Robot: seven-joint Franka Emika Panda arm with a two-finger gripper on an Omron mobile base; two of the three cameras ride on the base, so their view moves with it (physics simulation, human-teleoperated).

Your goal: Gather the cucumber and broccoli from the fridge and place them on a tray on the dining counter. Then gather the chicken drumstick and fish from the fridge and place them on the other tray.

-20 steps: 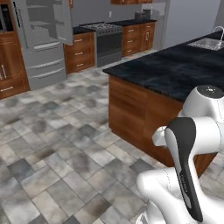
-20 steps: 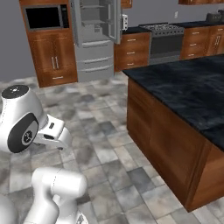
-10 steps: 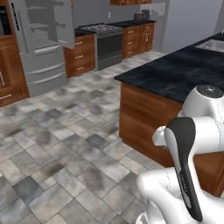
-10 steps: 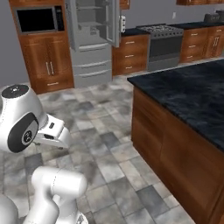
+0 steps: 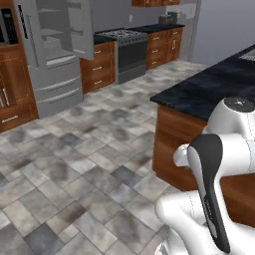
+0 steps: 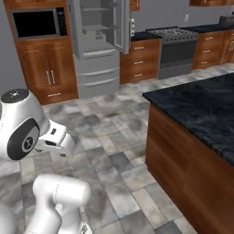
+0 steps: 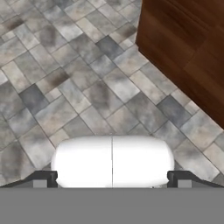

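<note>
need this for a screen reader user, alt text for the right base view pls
A grey steel fridge stands open across a grey tiled kitchen floor, between wooden cabinets. A black stone counter fills the right; the white arm rises lower left.

floor (image 5: 74,164): grey stone tiles | dining counter (image 6: 205,105): black marbled top

The fridge (image 6: 98,43) stands against the far wall with its upper doors swung open, drawer fronts below. To its left a microwave (image 6: 39,23) sits in a cabinet column above two cabinet doors. To the fridge's right runs a row of drawer cabinets (image 6: 139,59), then a stove (image 6: 176,52) set between cabinets. The dining counter (image 6: 205,109) lies nearer, on the right, with tiled floor (image 5: 74,164) between it and the fridge.
</note>
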